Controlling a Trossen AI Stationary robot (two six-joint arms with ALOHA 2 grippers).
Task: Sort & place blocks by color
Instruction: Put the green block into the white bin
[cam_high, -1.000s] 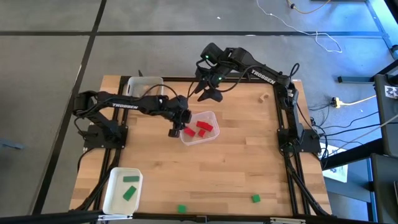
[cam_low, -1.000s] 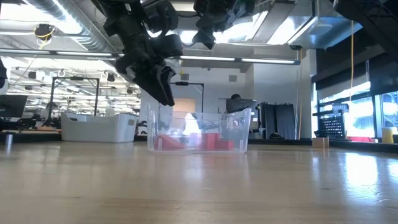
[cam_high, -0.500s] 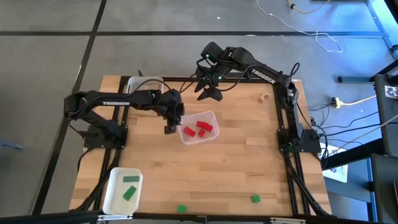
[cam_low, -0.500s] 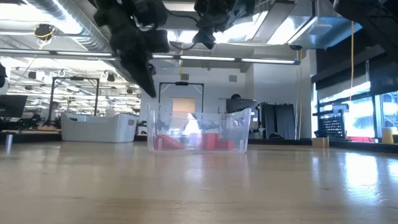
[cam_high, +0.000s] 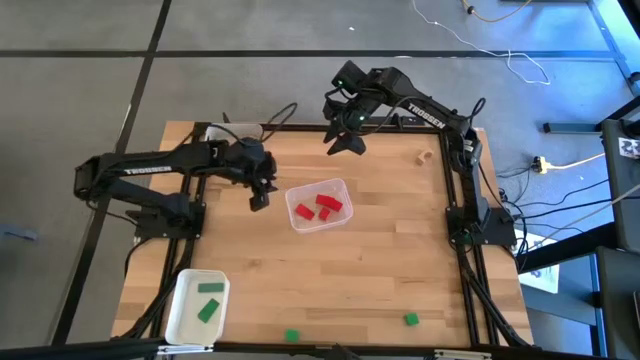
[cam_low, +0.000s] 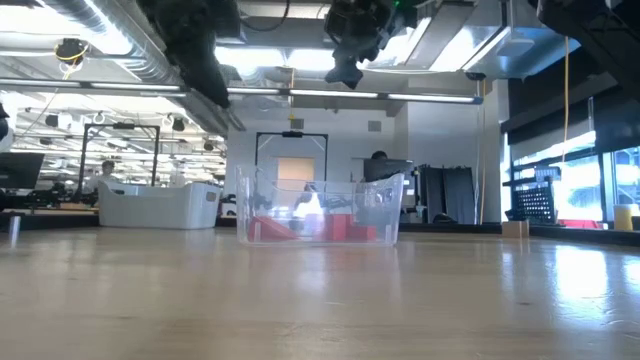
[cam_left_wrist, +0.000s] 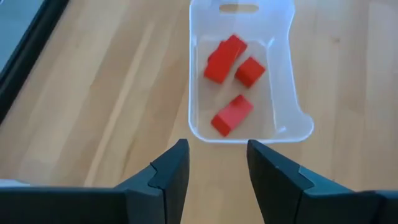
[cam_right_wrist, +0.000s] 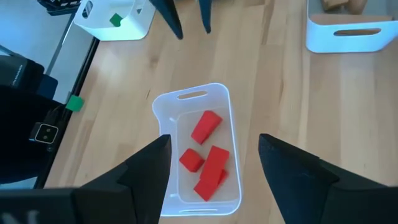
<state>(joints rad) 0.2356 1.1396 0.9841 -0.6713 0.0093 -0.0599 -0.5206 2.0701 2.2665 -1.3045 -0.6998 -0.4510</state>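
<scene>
Four red blocks (cam_high: 322, 206) lie in the bottom of a clear tray (cam_high: 344, 186) at the table's middle. My left gripper (cam_high: 258, 198) hangs open and empty above the bare table, just left of that tray (cam_left_wrist: 200, 134). My right gripper (cam_high: 345, 143) is open and empty, high above the far side of the table, beyond the tray. Two green blocks (cam_high: 208, 300) lie in a white tray (cam_high: 180, 322) at the near left corner. Two more green blocks (cam_high: 291, 336) (cam_high: 411, 319) lie on the table near its front edge.
A second white tray (cam_right_wrist: 345, 38) with tan blocks in it stands at the far left corner, partly under the left arm. A tan block (cam_high: 425, 155) lies at the far right. The table's middle right is bare wood.
My left gripper has risen and drawn back from over the clear tray's left rim toward the table's left edge, rolling as it went. The red block seen at its fingertips a second ago now lies in the tray. My right gripper has shifted slightly toward the far right.
</scene>
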